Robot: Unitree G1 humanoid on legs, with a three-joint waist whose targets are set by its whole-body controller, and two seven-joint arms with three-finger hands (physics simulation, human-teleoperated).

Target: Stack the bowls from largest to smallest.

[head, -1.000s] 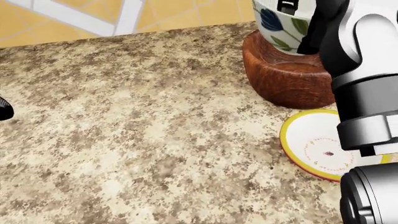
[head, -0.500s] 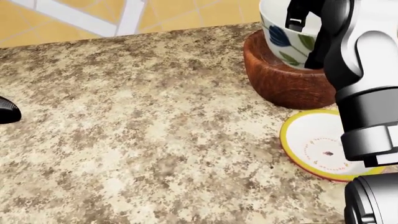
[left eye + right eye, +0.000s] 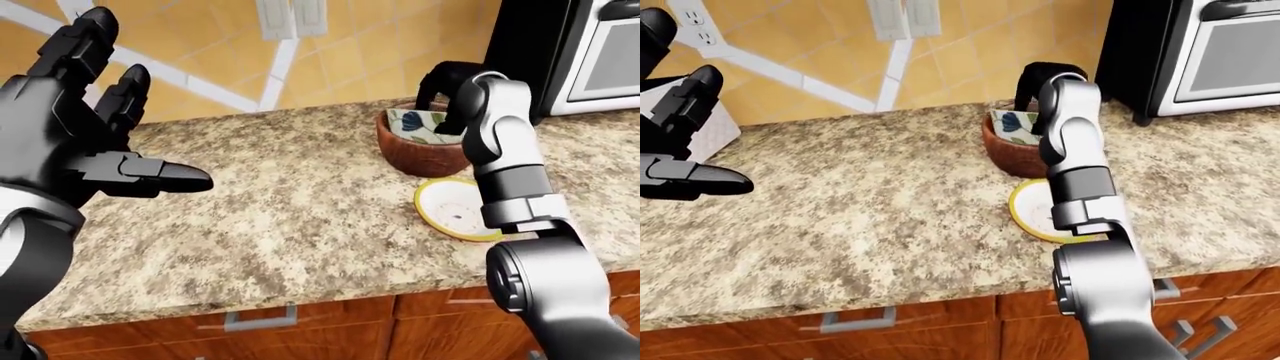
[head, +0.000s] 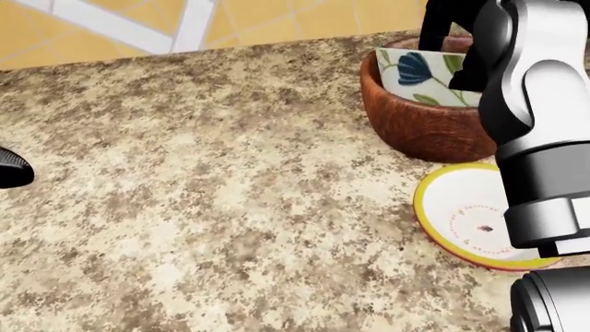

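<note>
— Where did the bowls sit on the speckled granite worktop [image 3: 300,195]?

— The brown wooden bowl [image 4: 420,121] stood near the worktop's far edge, by the yellow tiled wall [image 3: 350,52]. The white bowl with blue flowers and green leaves [image 4: 420,76] lay nested inside it, rim roughly level with the wooden one's. The flat white bowl with a yellow rim [image 4: 461,214] rested on the worktop just beside the wooden bowl, nearer the worktop's front edge.

— And the right hand?

— The black right hand [image 3: 445,82] hung over the far side of the nested pair, at the end of the grey and white right arm [image 3: 505,157]. I could not tell whether its fingers gripped the flowered bowl or stood loose; the arm hid them.

— The left one?

— The black left hand [image 3: 85,124] was raised over the worktop's left end, fingers spread, holding nothing. A silver oven [image 3: 1220,52] stood at the worktop's right end, and wooden drawers with metal handles [image 3: 260,319] ran beneath.
</note>
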